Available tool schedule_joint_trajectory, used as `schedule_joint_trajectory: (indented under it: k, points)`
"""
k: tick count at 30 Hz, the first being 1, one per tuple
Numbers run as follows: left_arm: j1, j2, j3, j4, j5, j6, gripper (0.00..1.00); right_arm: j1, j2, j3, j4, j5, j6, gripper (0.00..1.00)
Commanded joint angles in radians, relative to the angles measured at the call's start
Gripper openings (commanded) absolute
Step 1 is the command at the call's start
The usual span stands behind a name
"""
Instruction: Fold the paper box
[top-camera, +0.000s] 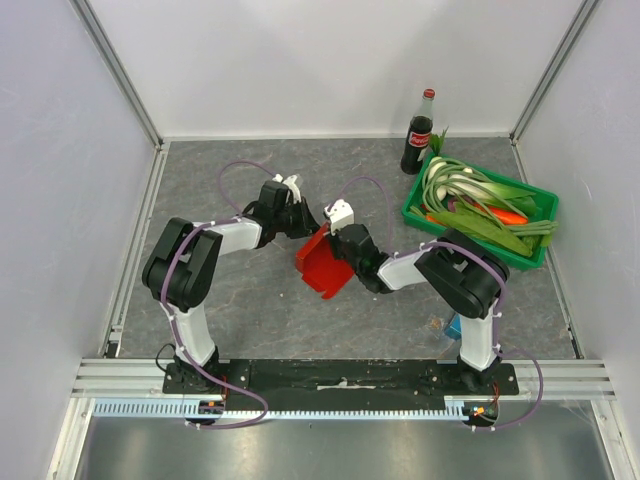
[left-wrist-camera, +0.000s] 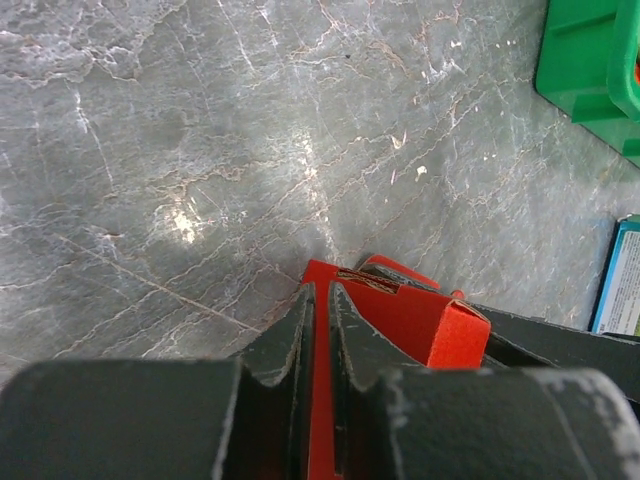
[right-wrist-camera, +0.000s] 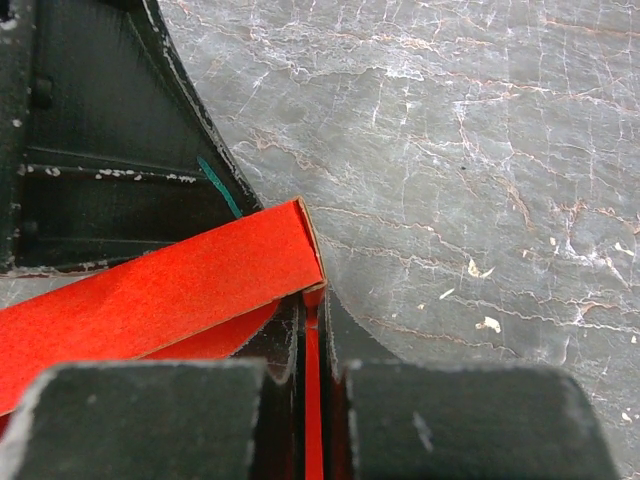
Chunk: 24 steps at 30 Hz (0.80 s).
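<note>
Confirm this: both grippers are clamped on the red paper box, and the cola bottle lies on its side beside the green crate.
Wrong in one respect. The cola bottle stands upright beside the green crate, not on its side; the top view shows it. The rest holds: the left gripper and the right gripper are clamped on the red paper box.

White-and-black arms (top-camera: 232, 236), purple cables (top-camera: 238, 166)
</note>
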Motion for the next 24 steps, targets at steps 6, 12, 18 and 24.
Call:
schedule_joint_trajectory:
  k: [6,12,18,24]
  points:
    - [-0.03,-0.101,-0.005,-0.09,-0.07,0.026,0.31,-0.005,-0.033,0.038,-0.068,0.022,0.001,0.28]
    - [-0.007,-0.173,-0.028,-0.117,-0.158,0.023,0.42,-0.003,-0.105,0.032,-0.169,0.042,0.0,0.52]
    - [0.0,-0.245,-0.053,-0.143,-0.208,0.021,0.46,-0.005,-0.193,0.05,-0.364,0.09,0.009,0.64]
    - [0.002,-0.322,-0.057,-0.194,-0.153,0.054,0.52,-0.017,-0.321,0.059,-0.73,0.174,0.114,0.76]
